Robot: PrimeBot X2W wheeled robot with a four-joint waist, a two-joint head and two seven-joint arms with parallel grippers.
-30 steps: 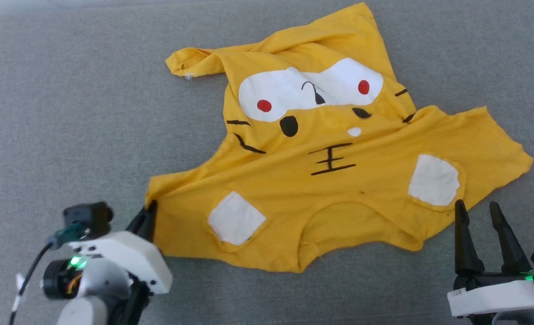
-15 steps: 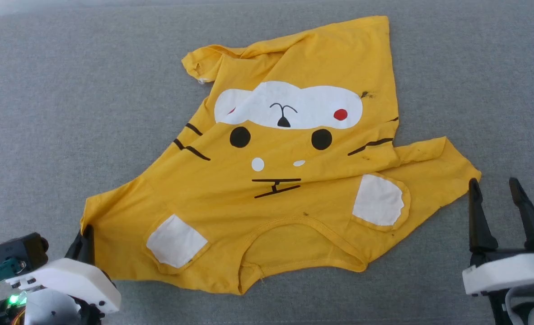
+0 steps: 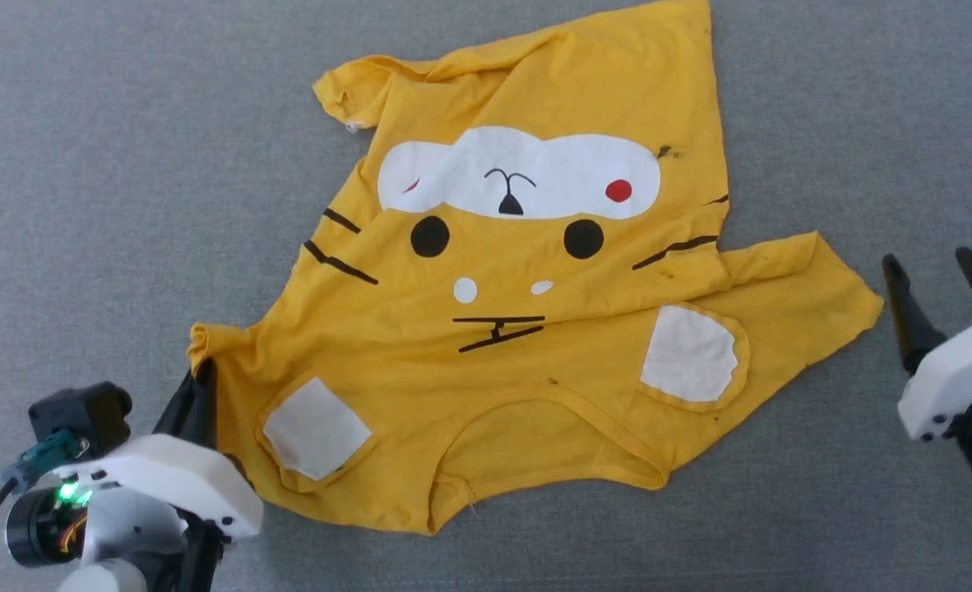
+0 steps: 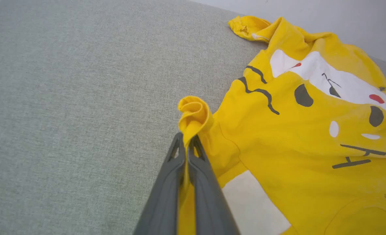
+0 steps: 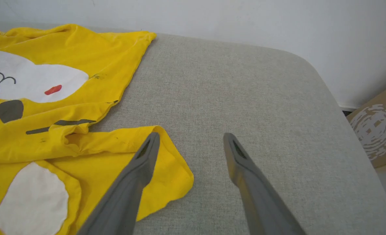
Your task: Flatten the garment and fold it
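The garment (image 3: 527,329), a bright yellow T-shirt with a cartoon face print, lies spread and wrinkled on the grey surface, neckline toward me. My left gripper (image 3: 198,386) is shut on the garment's sleeve corner at the lower left; in the left wrist view a curl of the garment (image 4: 194,114) bunches above the closed left gripper (image 4: 186,140). My right gripper (image 3: 934,263) stands open, just right of the garment's other sleeve tip. In the right wrist view the right gripper (image 5: 189,137) is empty, its left finger (image 5: 147,153) over the garment's sleeve (image 5: 153,169).
The grey fabric surface (image 3: 124,164) runs all round the shirt, with its rounded far edge (image 5: 294,55) against a white wall. A cardboard box (image 5: 376,130) stands beyond the right edge.
The left gripper pulled the sleeve corner leftward, spreading the shirt and uncovering the face print. The right gripper, still open, shifted right and up in view. The head camera also moved.
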